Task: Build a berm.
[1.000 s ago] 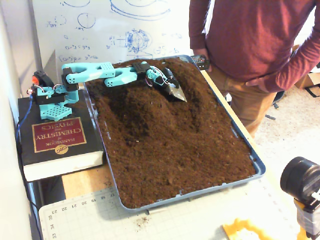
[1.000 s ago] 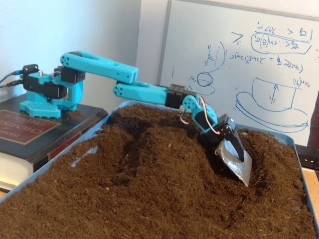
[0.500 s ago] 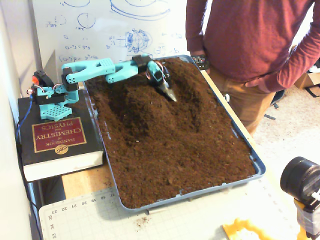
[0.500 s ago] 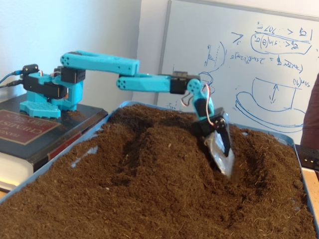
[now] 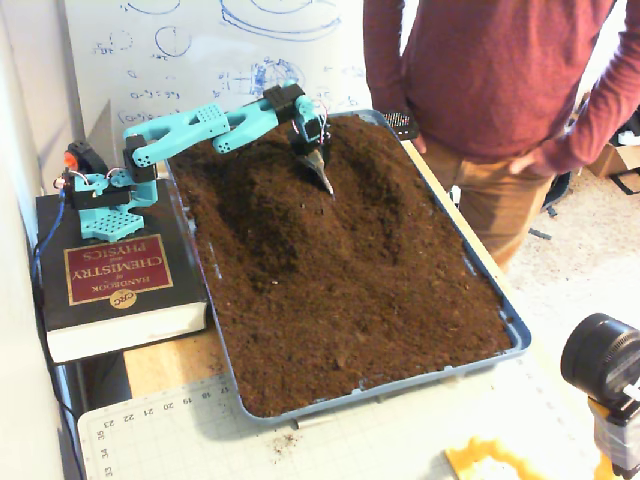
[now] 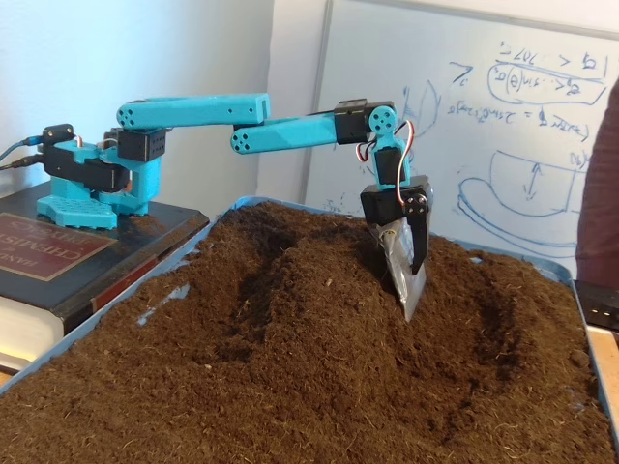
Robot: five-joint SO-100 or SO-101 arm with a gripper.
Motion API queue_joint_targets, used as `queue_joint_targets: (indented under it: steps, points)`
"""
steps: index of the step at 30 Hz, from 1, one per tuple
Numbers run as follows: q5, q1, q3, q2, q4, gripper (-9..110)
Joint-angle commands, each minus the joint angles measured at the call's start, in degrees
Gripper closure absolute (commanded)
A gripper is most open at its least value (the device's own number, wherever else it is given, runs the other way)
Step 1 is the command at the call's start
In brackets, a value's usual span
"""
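Hanging from the turquoise arm point(image 6: 290, 135), the fingers point(image 6: 406, 290) carry a silvery scoop blade point(image 5: 320, 170) pointing straight down — its tip just above or barely touching the soil, and whether the fingers are apart or together cannot be told. The berm point(image 5: 275, 215) runs as a raised ridge through the far half of the blue tray point(image 5: 520, 335), with shadowed furrows on both sides. A chemistry handbook point(image 5: 110, 280) supports the arm's base on the bench.
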Motion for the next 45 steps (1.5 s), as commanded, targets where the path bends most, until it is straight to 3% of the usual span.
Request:
queue_joint_targets:
  steps: [1, 7, 16, 22, 26, 38, 45]
  points:
    - [0.70, 4.22, -2.20, 13.45, -2.46, 101]
    - [0.70, 11.51, -1.23, 13.71, -15.03, 101]
    - [-0.09, 14.06, -1.14, 0.09, -45.70, 101]
    - [0.00, 13.80, -1.14, -11.43, -48.69, 101]
    - [0.00, 14.24, -1.14, -13.27, -41.31, 101]
    - [-0.09, 13.62, -1.23, -3.08, 3.43, 101]
    - [0.53, 12.39, -2.11, 3.08, 10.11, 101]
